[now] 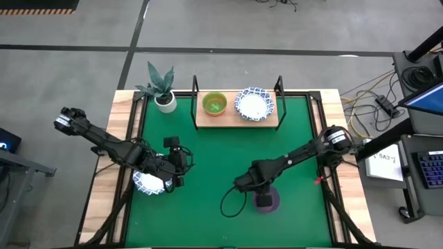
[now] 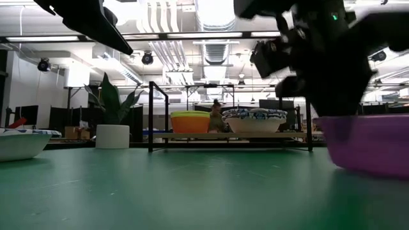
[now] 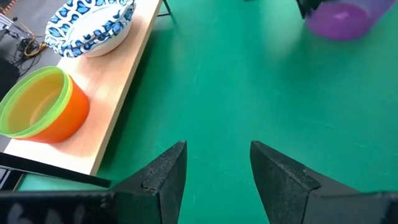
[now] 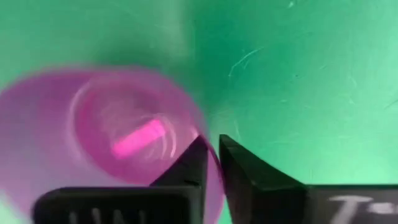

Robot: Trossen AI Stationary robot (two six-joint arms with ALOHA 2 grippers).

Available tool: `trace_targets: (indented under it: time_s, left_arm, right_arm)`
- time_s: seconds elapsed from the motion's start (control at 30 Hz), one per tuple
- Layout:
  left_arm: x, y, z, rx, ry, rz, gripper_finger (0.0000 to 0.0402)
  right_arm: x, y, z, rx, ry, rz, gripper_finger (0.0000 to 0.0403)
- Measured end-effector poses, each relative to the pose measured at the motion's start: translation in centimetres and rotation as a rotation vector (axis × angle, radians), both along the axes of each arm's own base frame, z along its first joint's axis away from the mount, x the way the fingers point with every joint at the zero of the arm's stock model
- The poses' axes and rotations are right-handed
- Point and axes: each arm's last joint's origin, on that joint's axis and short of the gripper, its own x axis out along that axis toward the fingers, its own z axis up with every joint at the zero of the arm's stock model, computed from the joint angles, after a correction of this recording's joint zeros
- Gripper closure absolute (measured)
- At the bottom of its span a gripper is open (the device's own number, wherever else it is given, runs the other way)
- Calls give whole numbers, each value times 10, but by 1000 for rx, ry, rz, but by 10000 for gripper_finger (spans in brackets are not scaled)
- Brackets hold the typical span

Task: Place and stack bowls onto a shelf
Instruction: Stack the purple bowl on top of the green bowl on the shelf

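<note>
I see my right claw at the purple bowl, seemingly gripping its rim; left claw over bare green table.

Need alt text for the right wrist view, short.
The right gripper pinches the rim of a purple bowl, one finger inside and one outside. The bowl sits on the green table.

Glossy, seemingly plastic purple bowl
</note>
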Motion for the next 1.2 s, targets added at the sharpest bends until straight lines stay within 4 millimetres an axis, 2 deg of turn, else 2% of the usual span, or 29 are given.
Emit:
trace_targets:
  time_s: [0.17,0.37,0.47,0.53,0.63,0.73,0.93,1.1,1.2]
  left_arm:
    - [-2,-1,-1,11,15,-8,242]
    - [-8,-2,1,17,25,-23,242]
    - [-10,-3,2,5,19,-22,242]
    - [-12,-3,2,1,26,-20,242]
    - [-14,-4,1,-1,38,-19,242]
    - [-14,-4,1,-7,36,-15,242]
    - [-15,-4,-2,-5,47,-13,242]
    - [-15,-4,-2,-7,42,-13,242]
    - [-14,-5,-1,-7,31,-20,242]
  right_arm:
    - [12,-25,41,35,-134,-91,394]
    - [29,-87,106,74,-352,-257,394]
    - [29,-110,127,109,-425,-193,394]
    - [28,-112,133,119,-455,-121,394]
    - [27,-108,131,119,-451,-70,394]
    - [26,-97,120,118,-426,-47,394]
    - [25,-44,80,135,-461,7,394]
    - [6,-10,44,84,-394,-37,394]
    - [-5,3,31,70,-340,-77,394]
